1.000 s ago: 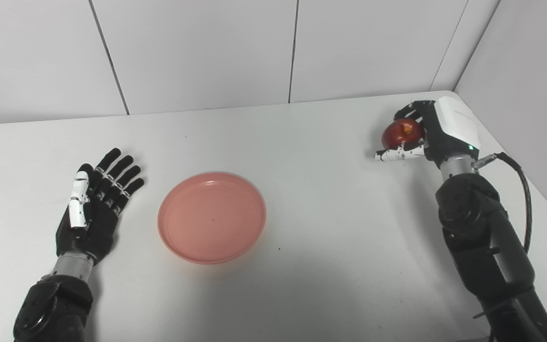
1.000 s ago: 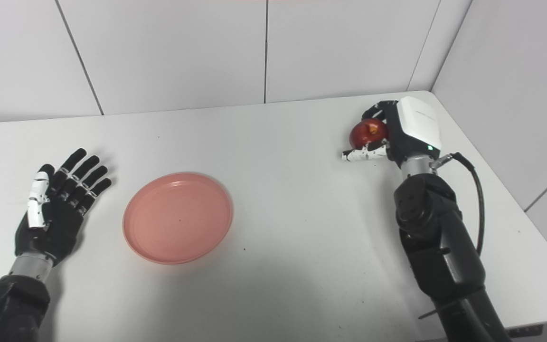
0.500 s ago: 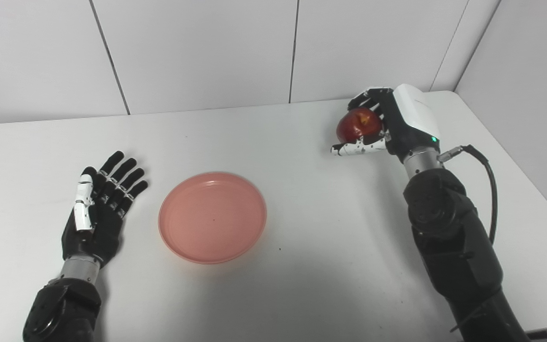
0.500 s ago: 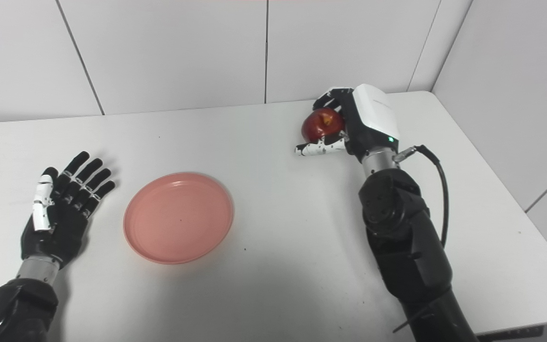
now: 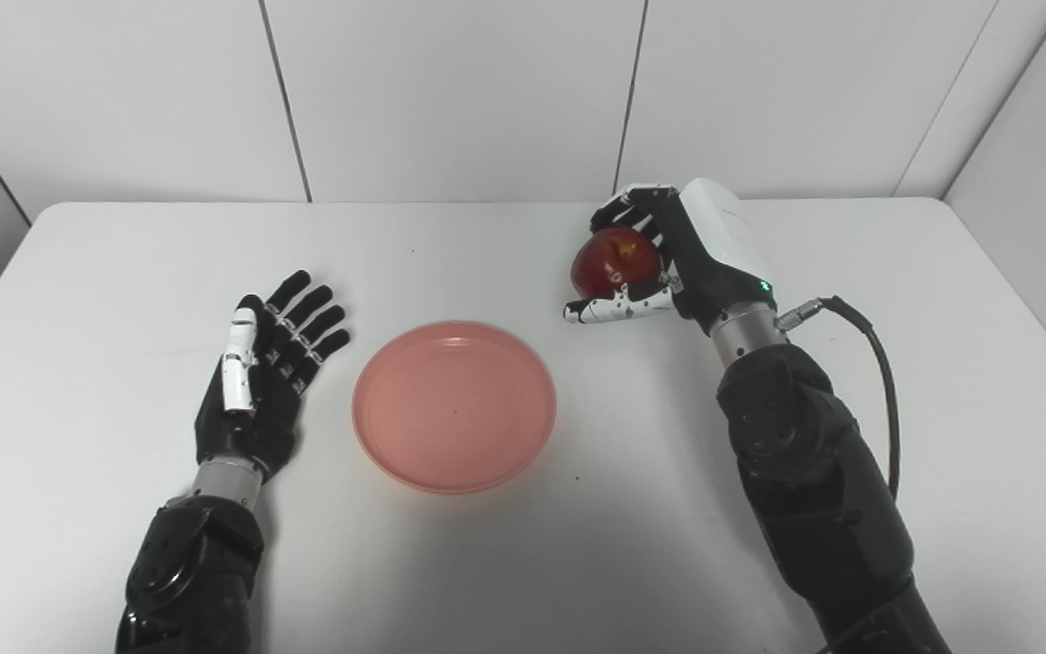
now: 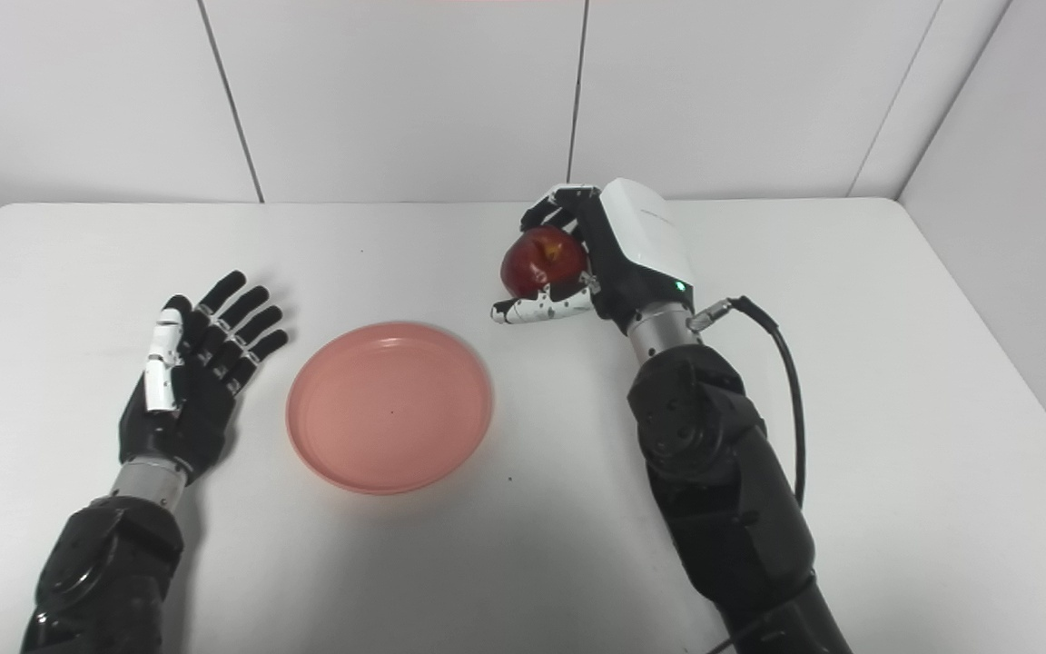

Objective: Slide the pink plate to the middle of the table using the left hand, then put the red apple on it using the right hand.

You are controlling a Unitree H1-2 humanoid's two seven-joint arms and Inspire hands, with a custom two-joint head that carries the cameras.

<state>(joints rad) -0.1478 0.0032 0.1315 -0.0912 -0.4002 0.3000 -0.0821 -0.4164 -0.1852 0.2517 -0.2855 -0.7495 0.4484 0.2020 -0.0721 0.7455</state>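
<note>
A pink plate (image 5: pixel 454 405) is seen lying flat on the white worktop (image 5: pixel 941 381), near the middle and a little toward the front edge. Nothing is seen on the plate.

The red apple (image 5: pixel 612 262) is held in the right hand (image 5: pixel 668 259). The black fingers (image 5: pixel 625 202) are curled over the far side of the apple, and the white thumb (image 5: pixel 609 309) is tucked under it. The apple is held up off the worktop, behind the plate and to its right. It is near the plate's far right edge but is not over the plate. A yellow patch is seen on the top of the apple.

The white back of the right hand is turned up and to the right. A small green light is seen near its wrist, and a black cable (image 5: pixel 877 363) is looped out beside the right arm.

The left hand (image 5: pixel 260 386) is laid just beside the plate, on its left, with a small gap between them. It is spread wide with the palm up, and nothing is held in it. Its fingers are pointed away toward the white wall (image 5: pixel 450 91) at the back.
</note>
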